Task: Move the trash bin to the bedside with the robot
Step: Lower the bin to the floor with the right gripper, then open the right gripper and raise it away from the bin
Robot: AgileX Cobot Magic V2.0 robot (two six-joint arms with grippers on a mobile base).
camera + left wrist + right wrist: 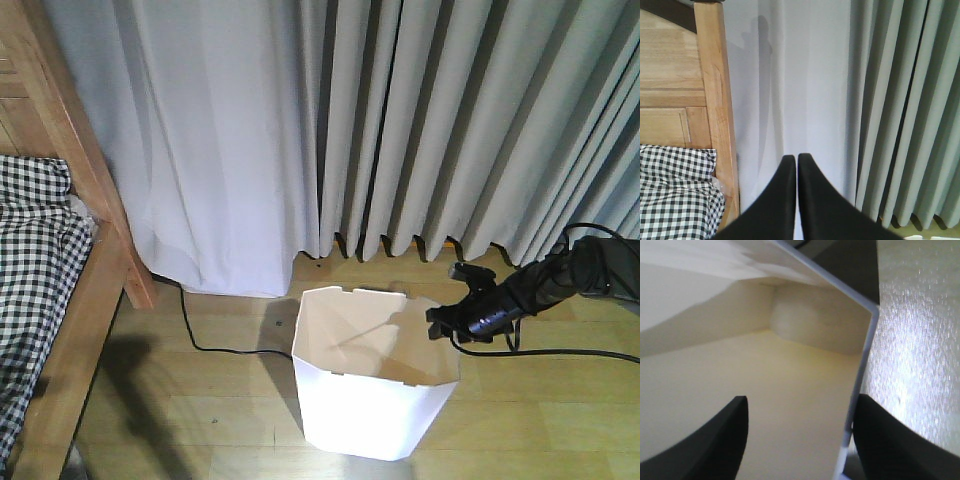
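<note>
Trash bin [365, 400] sits on the wood floor [200, 420] below the curtains [400, 120], well apart from the bed. Right hand [800, 440] is at the bin's 3 o'clock rim in the front view, fingers spread w/ one inside the bin and one outside, so the thin wall [860, 390] runs up between them; looks not yet pinched, gap still showing on the inner side. Left hand [797, 200] has its fingers pressed together, holding nothing, aimed at the curtain beside the bedpost [715, 100]. Right arm [540, 285] is clearly the nearer one, left nowhere near the bin. Bed [60, 300] w/ checked bedding [30, 260] lies at approx 9 o'clock from the bin, so the pull likely goes leftward across the floor once the wall is gripped. Black cord [195, 330] trails between bin and bed frame & could snag.
</note>
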